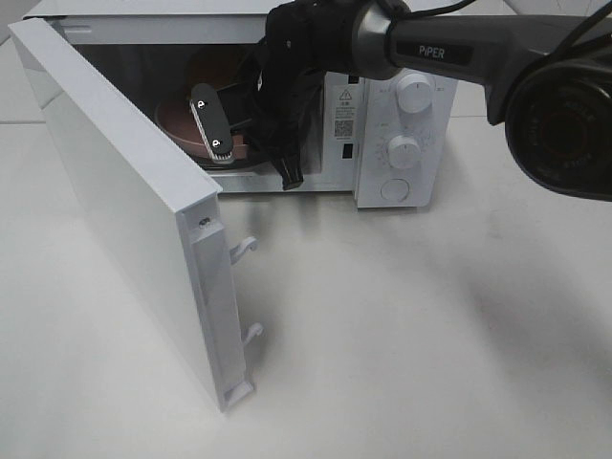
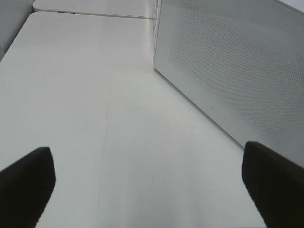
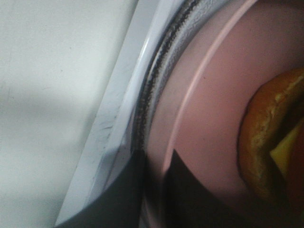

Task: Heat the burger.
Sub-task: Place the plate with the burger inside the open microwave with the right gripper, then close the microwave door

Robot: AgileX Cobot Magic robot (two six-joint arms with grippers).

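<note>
The burger [image 3: 266, 137], with an orange-brown bun and a yellow cheese edge, sits on a pink round plate [image 3: 213, 109] inside the white microwave [image 1: 392, 134]. In the right wrist view my right gripper [image 3: 154, 199] has a dark finger on each side of the plate's rim, only narrowly apart. I cannot tell whether they still press it. In the exterior high view the right arm [image 1: 430, 48] reaches into the oven over the plate [image 1: 177, 124] and hides the burger. My left gripper [image 2: 147, 185] stands open over bare table, holding nothing.
The microwave door [image 1: 124, 191] is swung wide open towards the front left, its latch hooks [image 1: 247, 247] sticking out. Its mesh face [image 2: 237, 71] stands close beside the left gripper. Two knobs [image 1: 413, 93] and a button are on the oven's right panel.
</note>
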